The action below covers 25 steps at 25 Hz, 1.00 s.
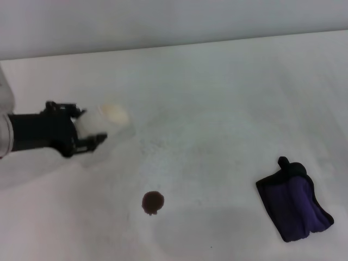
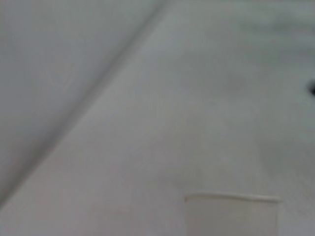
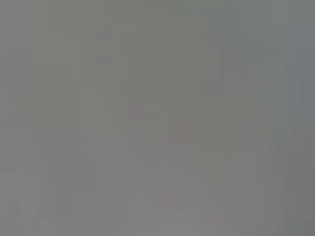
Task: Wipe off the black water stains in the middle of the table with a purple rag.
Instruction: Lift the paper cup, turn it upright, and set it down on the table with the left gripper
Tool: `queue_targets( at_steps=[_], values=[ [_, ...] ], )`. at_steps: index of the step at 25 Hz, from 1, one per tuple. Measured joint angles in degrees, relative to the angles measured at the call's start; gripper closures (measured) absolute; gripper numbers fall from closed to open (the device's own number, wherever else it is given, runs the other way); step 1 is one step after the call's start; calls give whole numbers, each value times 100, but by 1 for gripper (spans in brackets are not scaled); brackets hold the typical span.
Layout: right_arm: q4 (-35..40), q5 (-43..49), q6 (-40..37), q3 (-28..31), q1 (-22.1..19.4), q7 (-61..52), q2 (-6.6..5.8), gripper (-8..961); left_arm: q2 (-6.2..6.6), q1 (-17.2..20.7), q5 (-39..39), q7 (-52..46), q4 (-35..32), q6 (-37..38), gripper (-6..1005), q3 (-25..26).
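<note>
The black water stain (image 1: 153,202) is a small dark round blot on the white table (image 1: 217,109), near the front centre. The purple rag (image 1: 296,204) lies folded, with black edging, at the front right, well apart from the stain. My left gripper (image 1: 92,125) reaches in from the left side, its black fingers closing around a white paper cup (image 1: 106,120) that is tilted with its mouth turned away from the arm. The cup's rim (image 2: 231,199) shows in the left wrist view. The right gripper is out of view, and the right wrist view shows only plain grey.
The table's far edge meets a pale wall (image 1: 163,22) at the back. A dark speck (image 2: 311,87) sits at the edge of the left wrist view; what it is cannot be told.
</note>
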State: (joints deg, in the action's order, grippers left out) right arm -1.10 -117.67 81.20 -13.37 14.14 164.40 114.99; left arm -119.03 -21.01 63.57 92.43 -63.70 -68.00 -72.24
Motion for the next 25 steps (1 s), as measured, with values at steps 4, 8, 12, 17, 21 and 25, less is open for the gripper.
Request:
queue_targets(
  at_steps=[4, 8, 12, 17, 21, 25],
  values=[
    [167, 45, -2, -11, 6, -2, -2, 86, -5, 288, 1488, 1068, 585, 643, 392, -23],
    [287, 49, 4, -35, 14, -14, -3, 86, -11, 442, 2948, 2338, 1471, 845, 383, -29],
    [371, 52, 62, -77, 16, -18, -3, 86, -22, 531, 4035, 3466, 2415, 818, 380, -34],
    [470, 52, 114, -115, 19, 0, -3, 86, -23, 590, 5249, 4797, 3541, 632, 379, -35],
    [492, 53, 119, -129, 19, 9, -3, 86, -32, 585, 5971, 5795, 4332, 385, 378, -36],
    [544, 52, 133, -131, 12, 10, -3, 86, -41, 603, 6286, 6199, 4757, 155, 377, -20]
  ],
)
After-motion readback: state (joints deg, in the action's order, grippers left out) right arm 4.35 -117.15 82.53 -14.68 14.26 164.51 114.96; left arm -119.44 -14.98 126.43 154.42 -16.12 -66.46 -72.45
